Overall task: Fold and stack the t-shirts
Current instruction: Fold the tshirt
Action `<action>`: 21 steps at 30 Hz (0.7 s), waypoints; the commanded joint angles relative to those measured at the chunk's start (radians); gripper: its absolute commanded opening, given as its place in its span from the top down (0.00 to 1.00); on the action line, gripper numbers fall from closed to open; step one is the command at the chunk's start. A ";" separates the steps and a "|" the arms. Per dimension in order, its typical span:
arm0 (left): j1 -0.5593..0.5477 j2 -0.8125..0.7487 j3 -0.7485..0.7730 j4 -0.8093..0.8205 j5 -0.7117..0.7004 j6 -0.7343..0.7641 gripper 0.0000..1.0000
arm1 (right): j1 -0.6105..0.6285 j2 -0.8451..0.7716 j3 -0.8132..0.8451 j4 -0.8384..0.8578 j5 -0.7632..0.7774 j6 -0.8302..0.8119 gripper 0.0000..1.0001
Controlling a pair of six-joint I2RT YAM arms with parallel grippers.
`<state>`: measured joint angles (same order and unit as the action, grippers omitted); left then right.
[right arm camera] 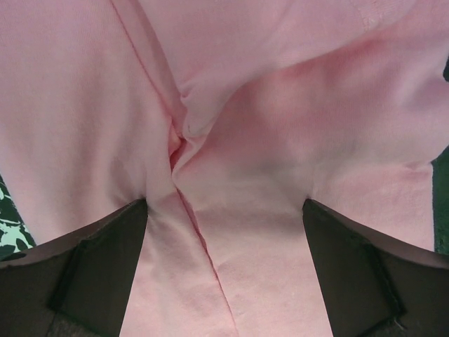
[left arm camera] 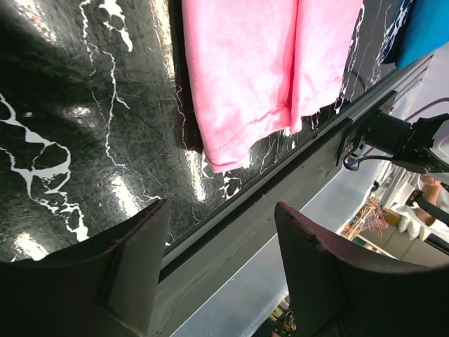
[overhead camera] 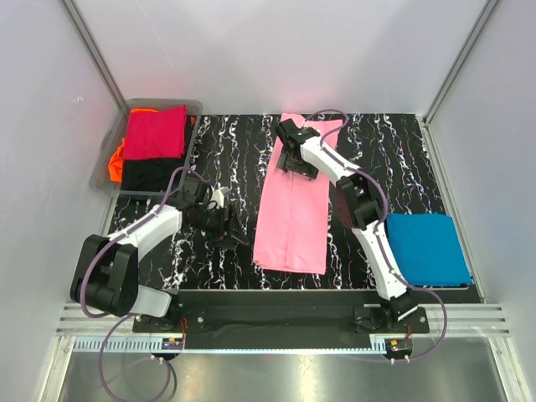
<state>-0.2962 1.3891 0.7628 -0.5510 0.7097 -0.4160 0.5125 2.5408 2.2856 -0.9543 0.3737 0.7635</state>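
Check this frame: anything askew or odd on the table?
Only minor: the pink t-shirt, folded into a long strip, lies slightly slanted, and its cloth puckers between the fingers of the open right gripper. The folded blue t-shirt looks tidy.

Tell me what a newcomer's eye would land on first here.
The light pink t-shirt, folded into a long strip, lies mid-table, the open right gripper poised over its far end. A folded blue t-shirt sits near right; a grey bin far left holds other shirts, crimson on top.
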 commanded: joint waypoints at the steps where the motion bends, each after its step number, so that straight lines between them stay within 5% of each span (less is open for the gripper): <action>1: 0.002 0.016 0.012 0.029 0.059 -0.030 0.32 | 0.020 -0.003 -0.106 -0.020 -0.090 -0.040 0.00; 12: -0.017 0.040 -0.059 0.146 0.050 -0.194 0.28 | -0.011 -0.365 -0.343 0.028 -0.225 -0.202 0.00; 16: -0.078 0.057 -0.075 0.160 0.016 -0.239 0.30 | -0.012 -0.590 -0.541 0.057 -0.303 -0.214 0.00; 21: -0.139 0.065 -0.115 0.213 -0.036 -0.299 0.33 | -0.026 -0.911 -1.016 0.237 -0.479 -0.161 0.01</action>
<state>-0.4095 1.4448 0.6697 -0.3992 0.7090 -0.6559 0.4984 1.7943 1.4498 -0.8230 0.0368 0.5758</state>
